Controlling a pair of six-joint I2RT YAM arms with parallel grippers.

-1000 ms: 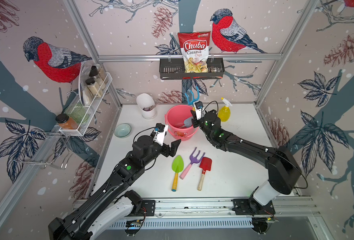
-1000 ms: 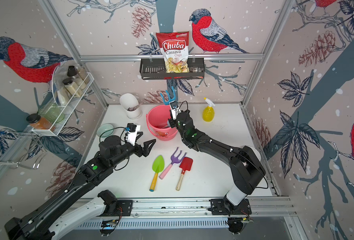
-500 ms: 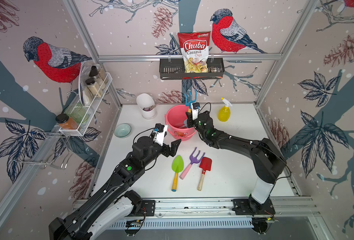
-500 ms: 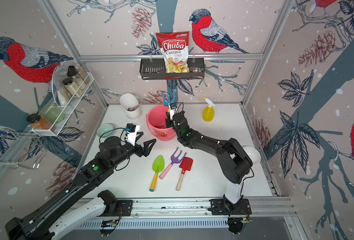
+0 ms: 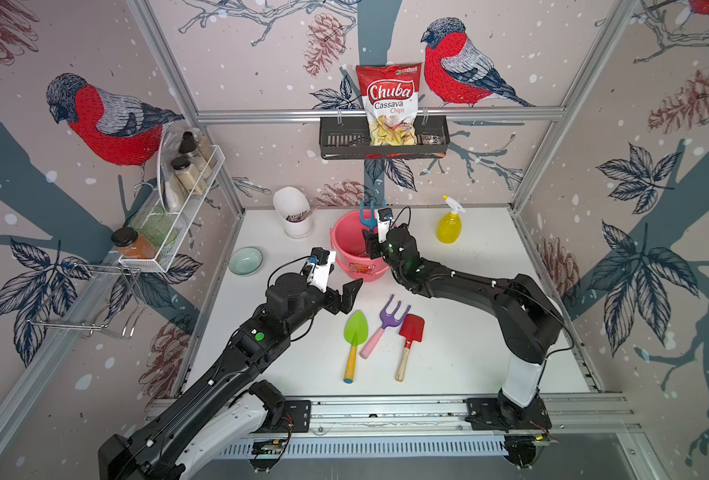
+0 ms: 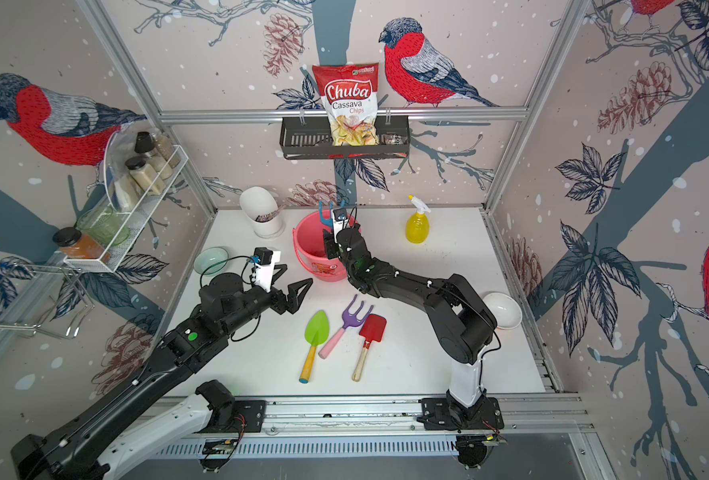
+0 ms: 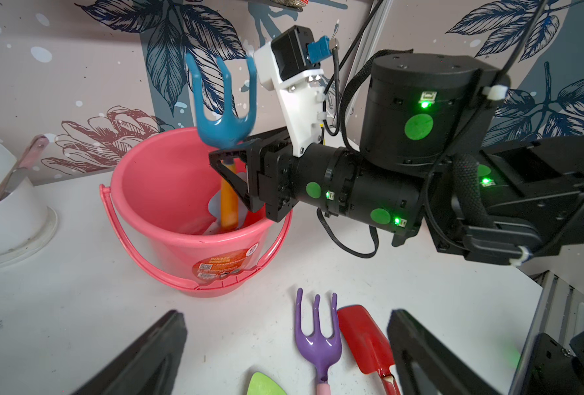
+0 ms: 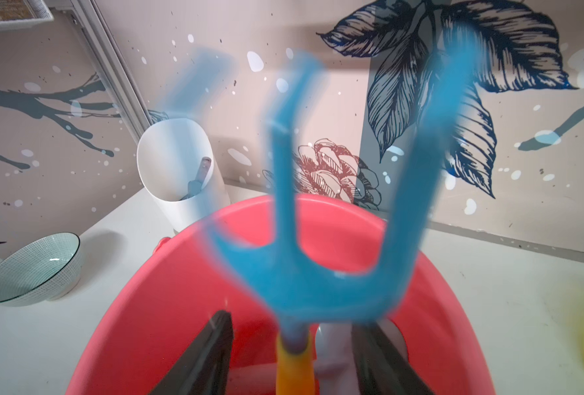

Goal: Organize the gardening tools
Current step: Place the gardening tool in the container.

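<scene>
Right gripper (image 8: pixel 292 328), blue fork (image 8: pixel 304 284) apparently loose in bucket (image 8: pixel 140 321)

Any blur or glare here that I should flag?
Right wrist view: the blue fork is motion-smeared, tines ghosted, while the pink bucket and wall are sharp. Left wrist view: that fork is only slightly soft; the purple fork is crisp. Both top views: sharp, evenly lit, no glare on the table.

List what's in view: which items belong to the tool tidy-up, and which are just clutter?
Job: blue fork, green spade, purple fork, red shovel, bucket.
Clutter: spray bottle, teal bowl, white cup, chips bag.
</scene>
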